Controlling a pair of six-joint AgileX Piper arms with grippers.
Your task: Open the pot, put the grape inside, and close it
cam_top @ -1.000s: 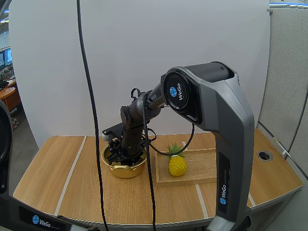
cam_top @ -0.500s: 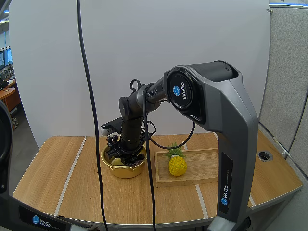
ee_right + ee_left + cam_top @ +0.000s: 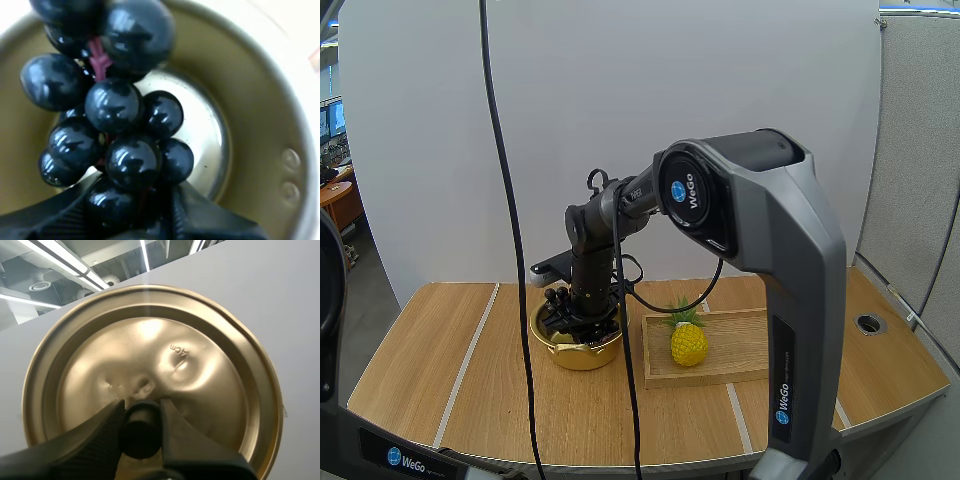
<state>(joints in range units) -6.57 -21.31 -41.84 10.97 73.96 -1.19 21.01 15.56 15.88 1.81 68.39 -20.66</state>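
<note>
Already opened, with lid pinched in left gripper. Dangling at the mouth of the pot, grapes clamped in right gripper. Left to do: releasing, then closing.

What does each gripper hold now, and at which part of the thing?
Left gripper: the gold lid, pinched by its black knob. Right gripper: the bunch of grapes, pinched at one end, hanging over the open pot.
</note>
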